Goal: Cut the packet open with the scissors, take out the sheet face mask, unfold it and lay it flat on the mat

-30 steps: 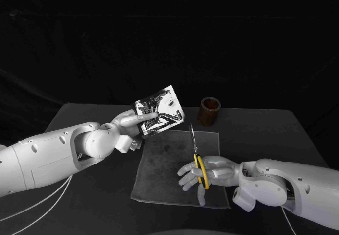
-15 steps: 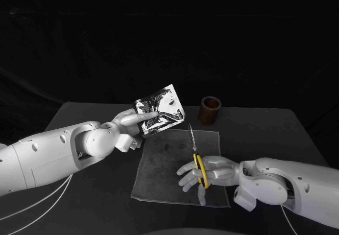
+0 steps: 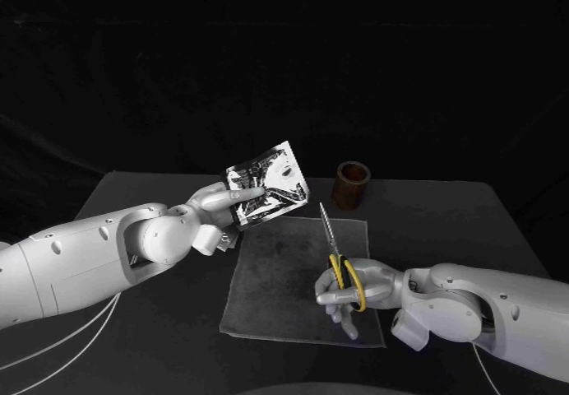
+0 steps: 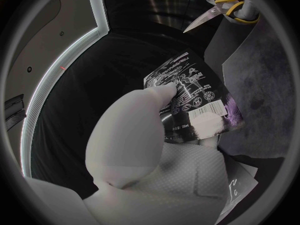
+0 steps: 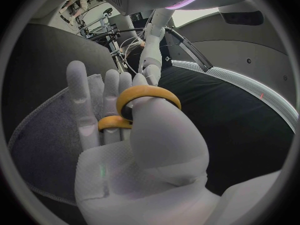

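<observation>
So far, head view: silver foil packet (image 3: 270,185) looks uncut, pinched at its left edge by the left hand (image 3: 219,206), raised over the far end of the dark grey cloth mat (image 3: 279,280). Cutting, taking out the mask, unfolding and laying flat are all left.
Head view, tool: yellow-handled steel scissors (image 3: 335,247) gripped by the right hand (image 3: 356,292), with the tips just below the packet's corner and apart from it.
Left wrist view: the fingers (image 4: 165,92) press the packet's printed back. The scissor tips are near, not touching.
Right wrist view: the right hand is threaded through the yellow loops, above the mat on the black worktop (image 3: 451,214).
</observation>
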